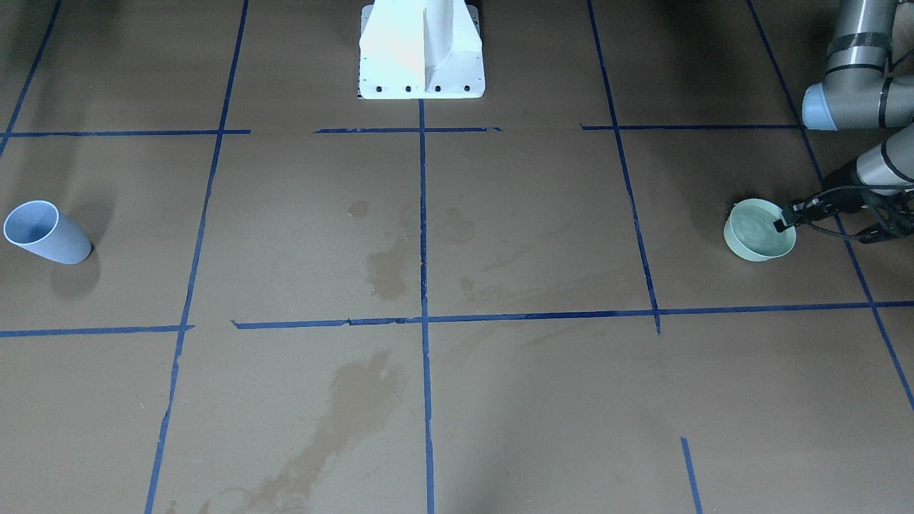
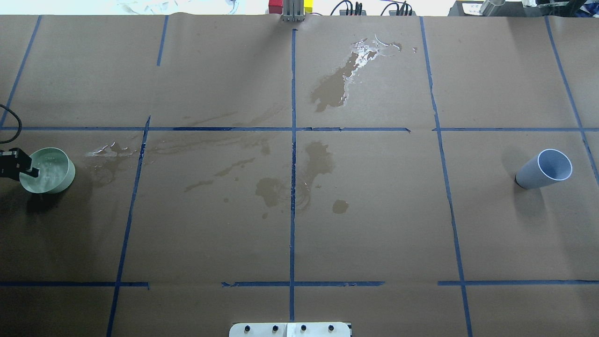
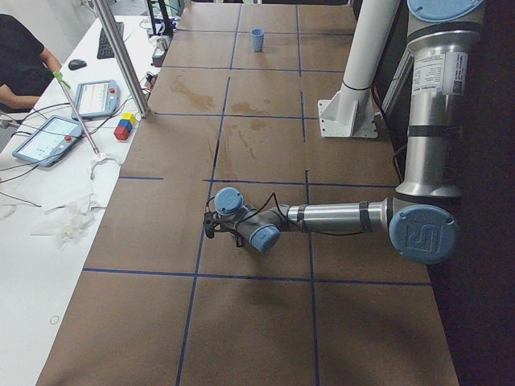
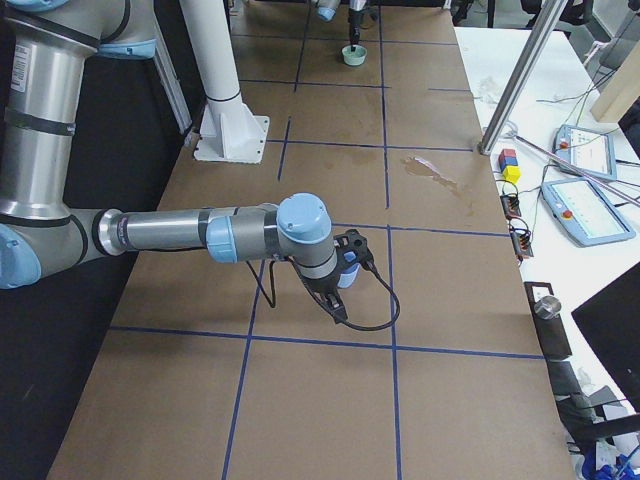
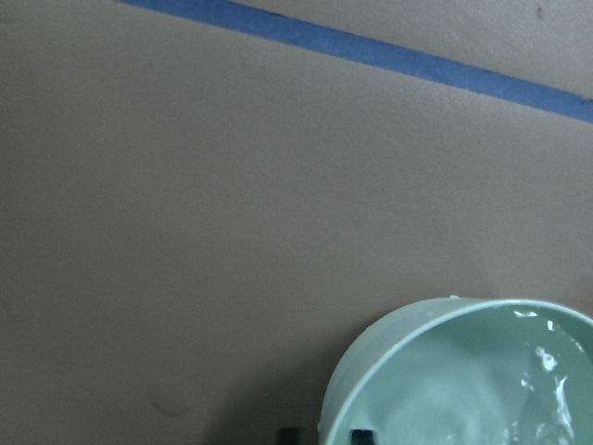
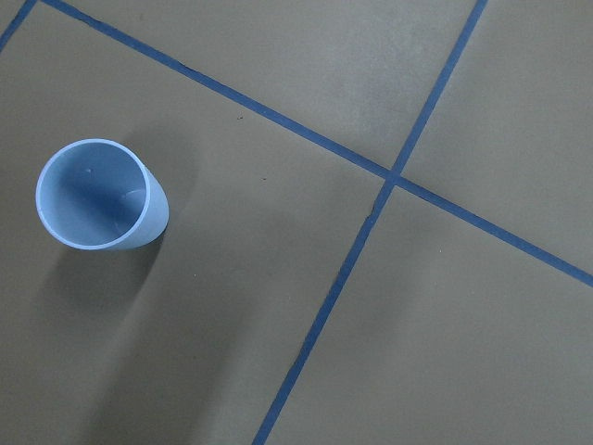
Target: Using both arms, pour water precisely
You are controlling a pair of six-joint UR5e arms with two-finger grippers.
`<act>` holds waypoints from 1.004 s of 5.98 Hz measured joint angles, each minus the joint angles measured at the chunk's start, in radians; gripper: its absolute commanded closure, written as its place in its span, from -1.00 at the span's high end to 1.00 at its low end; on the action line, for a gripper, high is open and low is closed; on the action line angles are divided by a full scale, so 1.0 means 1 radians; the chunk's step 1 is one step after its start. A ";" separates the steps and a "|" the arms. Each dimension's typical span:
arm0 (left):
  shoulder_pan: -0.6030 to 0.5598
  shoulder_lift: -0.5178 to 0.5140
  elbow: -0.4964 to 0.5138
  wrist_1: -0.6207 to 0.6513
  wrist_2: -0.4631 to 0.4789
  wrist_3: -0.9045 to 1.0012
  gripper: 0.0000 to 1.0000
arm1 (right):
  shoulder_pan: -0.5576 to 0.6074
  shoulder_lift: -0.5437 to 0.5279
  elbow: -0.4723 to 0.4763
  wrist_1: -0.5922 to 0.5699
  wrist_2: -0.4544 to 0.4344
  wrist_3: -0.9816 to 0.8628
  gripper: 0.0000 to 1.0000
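A pale-green bowl (image 1: 757,235) stands on the brown paper at the robot's far left and holds rippling clear water (image 5: 519,389). My left gripper (image 1: 784,221) straddles its rim, one finger inside and one outside, opening to release it; the overhead view shows the gripper (image 2: 29,169) at the bowl's (image 2: 51,171) left edge. A light-blue cup (image 2: 545,168) stands empty at the far right and also shows in the right wrist view (image 6: 100,197). My right gripper (image 4: 343,262) hovers above the cup; it is wide open.
Wet spill patches darken the paper near the middle (image 2: 318,161) and at the far side (image 2: 334,86). The white pedestal (image 1: 421,50) stands at the robot's edge. An operator (image 3: 24,64), tablets and coloured blocks (image 3: 123,127) are on the side bench.
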 measured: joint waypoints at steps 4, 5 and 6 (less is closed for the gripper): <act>-0.132 0.041 -0.126 0.003 -0.013 0.014 1.00 | 0.000 -0.002 0.000 -0.004 0.000 0.000 1.00; -0.158 0.078 -0.181 0.005 -0.014 0.069 1.00 | 0.001 -0.002 0.000 -0.014 0.001 0.001 1.00; -0.196 0.108 -0.212 0.008 -0.015 0.158 1.00 | 0.001 -0.003 0.000 -0.029 0.000 0.002 1.00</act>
